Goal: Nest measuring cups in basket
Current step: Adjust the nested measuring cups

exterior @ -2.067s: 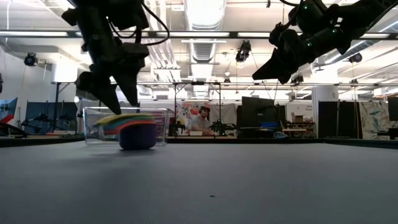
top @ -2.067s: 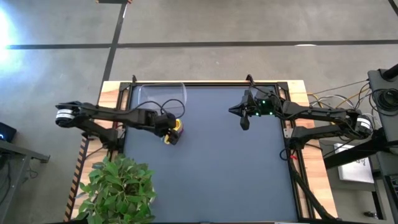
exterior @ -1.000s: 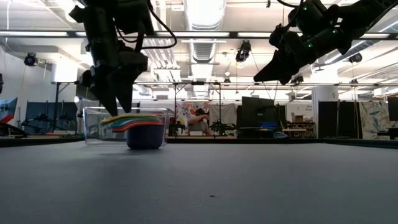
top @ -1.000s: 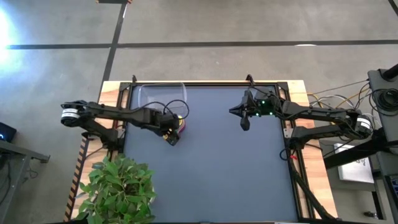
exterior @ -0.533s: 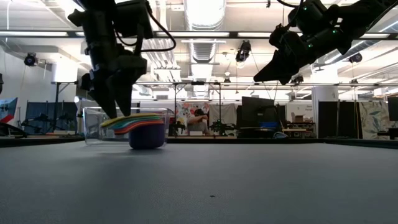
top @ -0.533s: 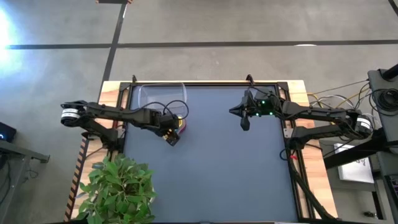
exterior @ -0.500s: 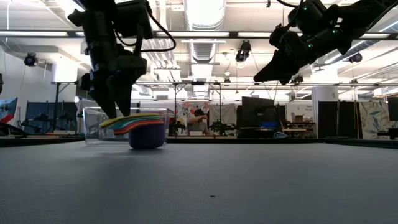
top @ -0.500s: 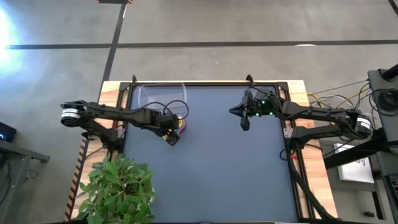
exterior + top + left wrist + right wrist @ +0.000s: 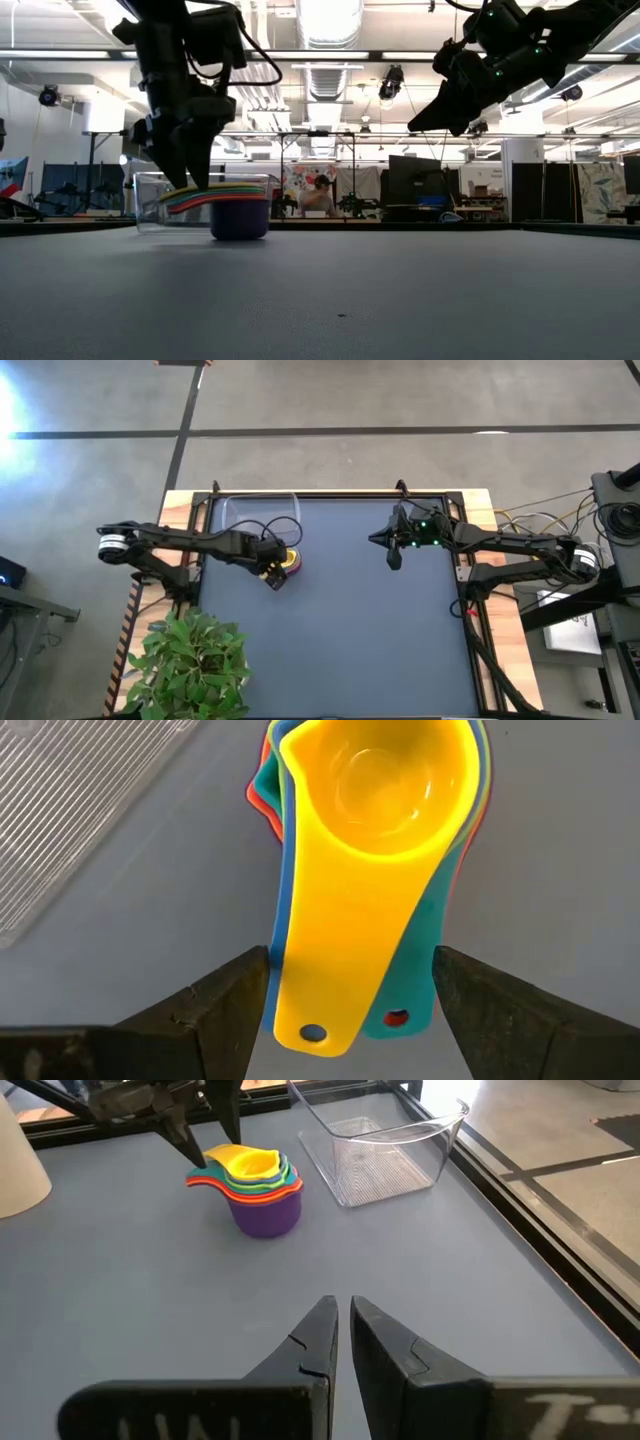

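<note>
Left gripper (image 9: pixel 350 995): fingers spread astride handles of nested measuring cups (image 9: pixel 255 1190), just beside basket (image 9: pixel 385 1145). Close squarely on handles, lift w/o tilting, clear basket rim. Right gripper (image 9: pixel 343 1325) well apart from basket, fingers nearly together, holding nothing.

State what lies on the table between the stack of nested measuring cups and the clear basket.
Nothing: the right wrist view shows bare grey table between the stack of measuring cups and the basket.

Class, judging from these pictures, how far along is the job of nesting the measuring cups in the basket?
Done: the measuring cups sit nested in one stack, yellow on top, on the table beside the basket. In hand: the left gripper, open, straddles the stacked handles. Left: the stack must go into the basket, which looks empty. The right gripper waits mid-table, fingers nearly together.
</note>
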Controlling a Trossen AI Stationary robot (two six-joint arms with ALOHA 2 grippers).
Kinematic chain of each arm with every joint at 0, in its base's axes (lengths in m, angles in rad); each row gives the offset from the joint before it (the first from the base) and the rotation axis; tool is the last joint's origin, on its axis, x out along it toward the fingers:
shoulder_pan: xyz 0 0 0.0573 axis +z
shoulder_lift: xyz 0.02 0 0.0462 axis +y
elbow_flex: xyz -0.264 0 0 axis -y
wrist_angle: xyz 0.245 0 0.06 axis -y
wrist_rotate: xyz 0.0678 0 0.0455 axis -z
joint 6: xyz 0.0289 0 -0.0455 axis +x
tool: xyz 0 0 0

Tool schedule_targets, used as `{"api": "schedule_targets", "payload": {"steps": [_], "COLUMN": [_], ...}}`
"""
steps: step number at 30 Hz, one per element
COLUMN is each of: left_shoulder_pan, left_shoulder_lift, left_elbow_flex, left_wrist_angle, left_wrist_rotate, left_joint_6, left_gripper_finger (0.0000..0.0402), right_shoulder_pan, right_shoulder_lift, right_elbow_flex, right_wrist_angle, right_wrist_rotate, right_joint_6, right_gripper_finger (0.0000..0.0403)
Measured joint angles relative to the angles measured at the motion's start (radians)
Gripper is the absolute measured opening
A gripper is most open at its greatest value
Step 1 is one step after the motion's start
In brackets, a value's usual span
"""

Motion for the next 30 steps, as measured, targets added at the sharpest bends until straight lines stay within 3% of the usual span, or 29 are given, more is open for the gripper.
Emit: {"api": "schedule_targets", "payload": {"steps": [13, 30], "left_shoulder_pan": [0.027, 0.07], "left_shoulder_lift": [-0.049, -0.031], "left_elbow_flex": [0.014, -0.043], "left_wrist_angle": [-0.017, 0.068], "left_wrist_rotate": [-0.033, 0.092], "left_joint_6": [0.064, 0.129], "left_gripper_finger": [0.0264, 0.0264], "right_shoulder_pan": [0.0, 0.0], "right_shoulder_lift": [0.0, 0.0], "right_elbow_flex": [0.0, 0.0], "right_wrist_angle": [0.0, -0.019], "right_wrist_rotate": [0.0, 0.0], "right_joint_6": [-0.001, 0.002], "right_gripper_finger": [0.0022, 0.0022]}}
